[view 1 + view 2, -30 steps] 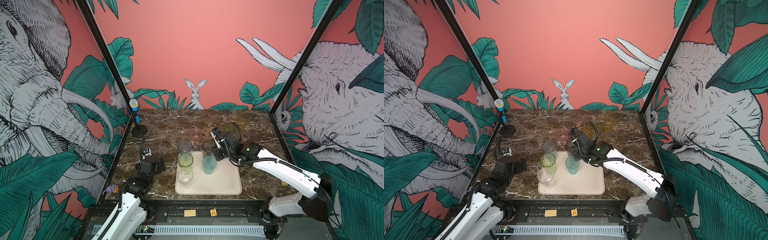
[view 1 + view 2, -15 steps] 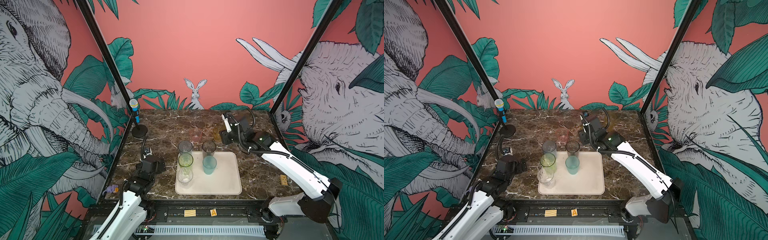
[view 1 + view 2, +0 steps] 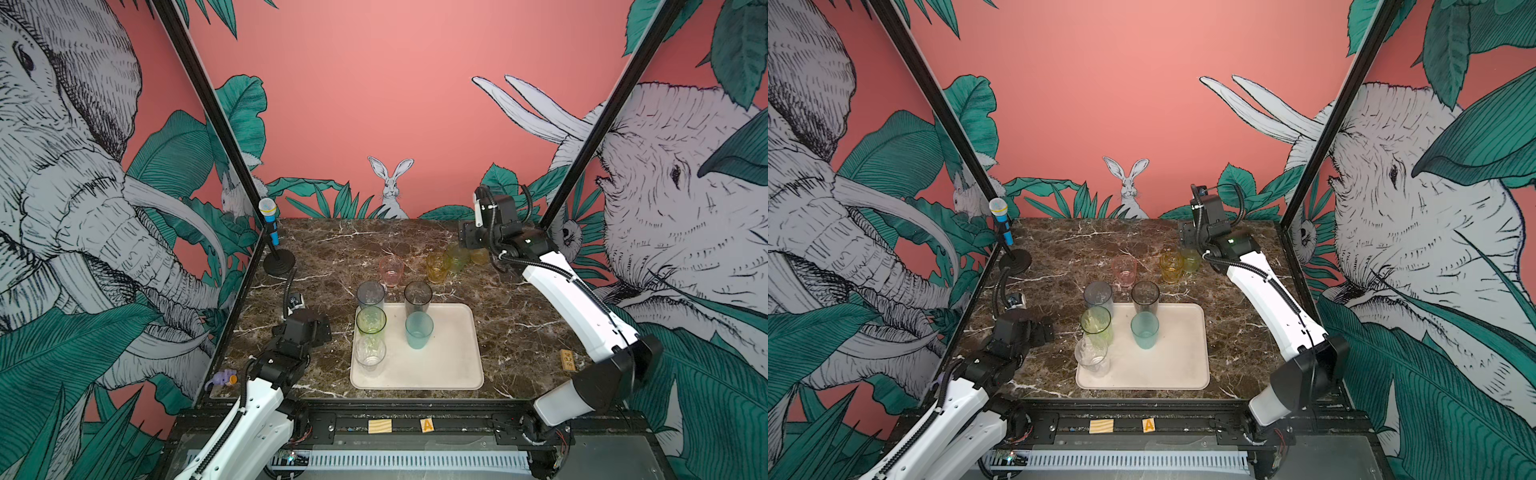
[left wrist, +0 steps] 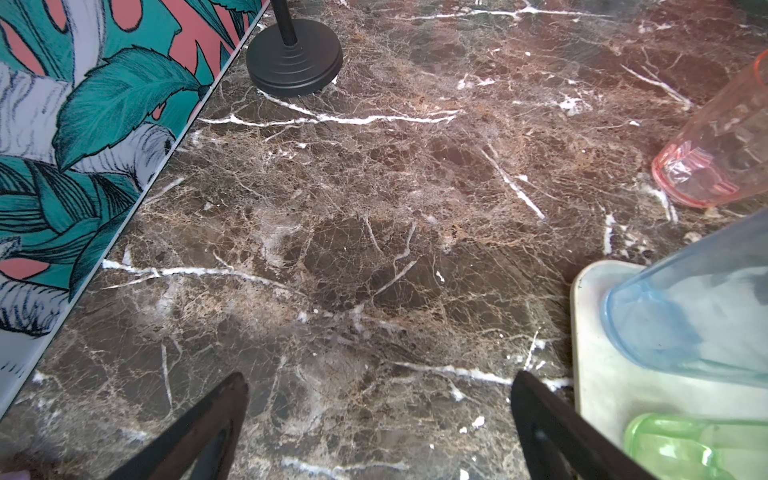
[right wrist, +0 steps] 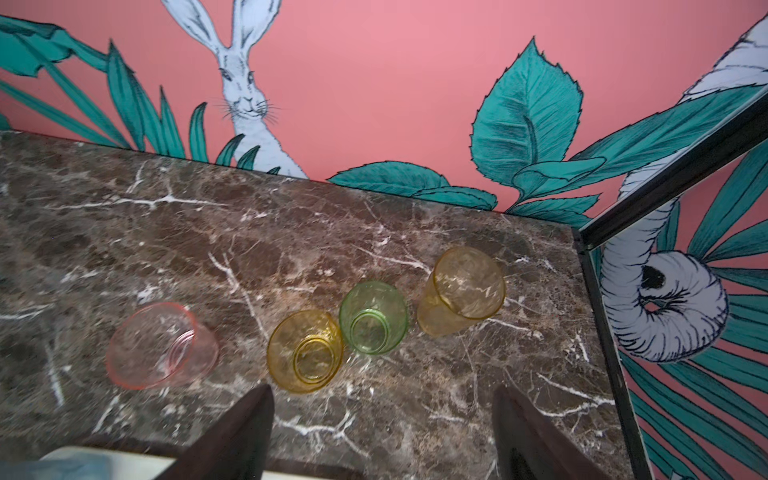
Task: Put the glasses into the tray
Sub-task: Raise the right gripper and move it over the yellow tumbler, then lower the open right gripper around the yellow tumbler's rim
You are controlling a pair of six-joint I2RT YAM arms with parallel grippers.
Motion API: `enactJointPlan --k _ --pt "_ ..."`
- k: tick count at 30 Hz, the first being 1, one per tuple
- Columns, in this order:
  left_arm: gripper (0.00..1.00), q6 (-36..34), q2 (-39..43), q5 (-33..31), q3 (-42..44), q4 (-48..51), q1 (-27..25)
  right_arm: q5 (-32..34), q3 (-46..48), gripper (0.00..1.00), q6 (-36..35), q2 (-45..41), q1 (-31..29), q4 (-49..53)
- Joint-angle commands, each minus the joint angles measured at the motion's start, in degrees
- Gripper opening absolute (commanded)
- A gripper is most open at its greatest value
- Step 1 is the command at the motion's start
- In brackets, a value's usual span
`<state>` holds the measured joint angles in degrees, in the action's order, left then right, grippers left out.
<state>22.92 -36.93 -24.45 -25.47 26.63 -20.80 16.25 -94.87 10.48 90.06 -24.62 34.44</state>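
The cream tray [image 3: 451, 361] [image 3: 1177, 357] lies at the front middle in both top views. Several glasses stand on it: grey-blue [image 3: 370, 294], smoky dark [image 3: 418, 296], tall green [image 3: 371, 321], teal [image 3: 419, 330] and clear [image 3: 370, 351]. Behind it on the marble stand a pink glass [image 3: 391, 270] [image 5: 160, 345], a yellow one [image 5: 305, 351], a short green one [image 5: 373, 318] and an amber one [image 5: 463, 291]. My right gripper [image 3: 467, 237] [image 5: 382, 388] hangs open and empty above these back glasses. Left of the tray, my left gripper [image 3: 322, 328] [image 4: 378, 376] is open and empty.
A toy microphone [image 3: 269, 216] on a black stand [image 4: 294, 58] is at the back left. A small wooden block [image 3: 567, 359] lies at the right edge. A purple toy [image 3: 222, 378] sits by the front left corner. Black frame posts rise at both back corners.
My right gripper let go of the smoky dark glass on the tray's back edge, drew away to the back right, rose and opened wider. The left arm stayed put.
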Motion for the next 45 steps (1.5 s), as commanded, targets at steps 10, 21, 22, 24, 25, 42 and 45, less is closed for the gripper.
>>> enactJointPlan --k 10,21,22,24,25,42,45 --pt "1.00 1.1 2.2 -0.4 -1.3 0.9 0.2 -6.0 -10.4 0.92 6.6 11.4 11.5 1.5" --pt "0.99 1.4 2.9 -0.3 -0.9 1.1 0.1 -10.3 -16.4 0.99 14.7 21.6 19.5 7.5" --pt "1.00 1.4 2.9 -0.3 -0.9 1.1 0.2 -10.8 -16.8 0.99 15.2 22.4 19.9 8.0" --pt "0.99 1.4 2.9 -0.3 -0.9 1.1 0.2 -12.2 -17.2 0.98 15.8 23.6 20.8 8.5" --pt "1.00 1.4 2.9 -0.2 -0.9 1.1 0.2 -12.6 -17.5 0.99 16.2 24.2 21.2 8.8" --pt "1.00 1.5 3.4 -0.1 -0.9 1.5 0.2 -16.4 -20.1 0.98 17.4 30.5 23.7 10.2" --pt "1.00 1.6 3.5 -0.1 -0.8 1.6 0.1 -17.2 -20.4 0.97 17.4 31.3 23.7 10.4"
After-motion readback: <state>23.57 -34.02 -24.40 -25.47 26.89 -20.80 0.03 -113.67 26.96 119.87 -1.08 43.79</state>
